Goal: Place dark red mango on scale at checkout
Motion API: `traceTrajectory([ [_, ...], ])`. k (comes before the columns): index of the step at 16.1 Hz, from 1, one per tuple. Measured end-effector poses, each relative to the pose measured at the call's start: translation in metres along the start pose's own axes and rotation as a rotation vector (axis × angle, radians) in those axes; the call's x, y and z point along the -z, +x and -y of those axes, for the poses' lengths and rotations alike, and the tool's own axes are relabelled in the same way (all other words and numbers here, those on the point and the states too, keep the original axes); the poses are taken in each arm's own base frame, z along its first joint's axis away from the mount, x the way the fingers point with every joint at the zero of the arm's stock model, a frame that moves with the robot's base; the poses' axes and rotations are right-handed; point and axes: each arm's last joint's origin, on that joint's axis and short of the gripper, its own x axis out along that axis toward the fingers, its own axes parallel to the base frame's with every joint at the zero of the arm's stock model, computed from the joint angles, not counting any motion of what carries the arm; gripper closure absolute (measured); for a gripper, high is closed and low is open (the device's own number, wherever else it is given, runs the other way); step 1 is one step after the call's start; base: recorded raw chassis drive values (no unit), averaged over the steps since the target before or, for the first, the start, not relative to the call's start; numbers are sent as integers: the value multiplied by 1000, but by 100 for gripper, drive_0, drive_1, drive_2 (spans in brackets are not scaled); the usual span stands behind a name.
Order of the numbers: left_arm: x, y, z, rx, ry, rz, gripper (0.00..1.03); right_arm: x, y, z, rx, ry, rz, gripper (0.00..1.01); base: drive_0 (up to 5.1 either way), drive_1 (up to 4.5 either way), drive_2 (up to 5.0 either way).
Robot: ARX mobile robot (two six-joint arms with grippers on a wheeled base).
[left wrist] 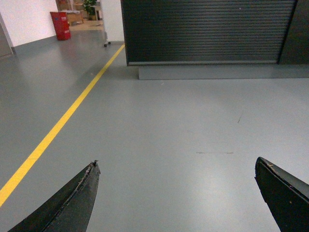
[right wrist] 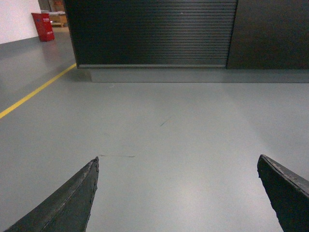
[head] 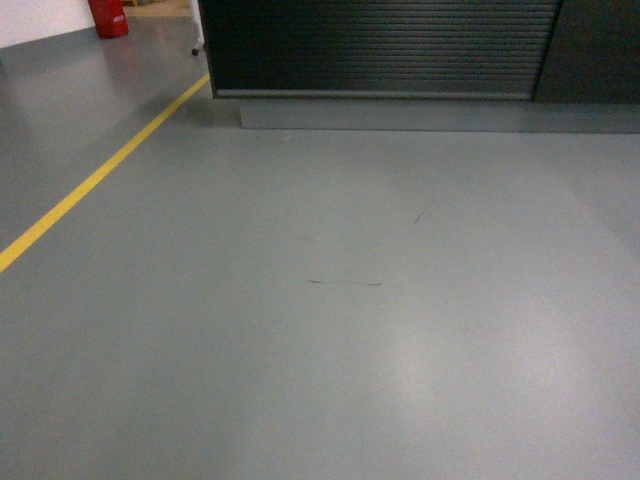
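Facing checkout point(head: 380, 45), ribbed slats running horizontally, both end effectors spread

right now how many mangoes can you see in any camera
0. No mango or scale shows in any view, only grey floor, a yellow line and the ribbed checkout front ahead. Its top is out of frame, so fruit may sit there.

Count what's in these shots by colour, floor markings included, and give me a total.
Black: 3, the ribbed checkout, left gripper, right gripper
Red: 1, a bin
Yellow: 1, a floor line
Total: 5
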Motion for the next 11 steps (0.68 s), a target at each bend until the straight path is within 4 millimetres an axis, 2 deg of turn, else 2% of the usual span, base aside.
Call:
traceTrajectory([
  [11, 0, 0, 0, 0, 0, 0, 5, 0, 0, 0, 0, 0, 0, 3, 0, 0, 0],
])
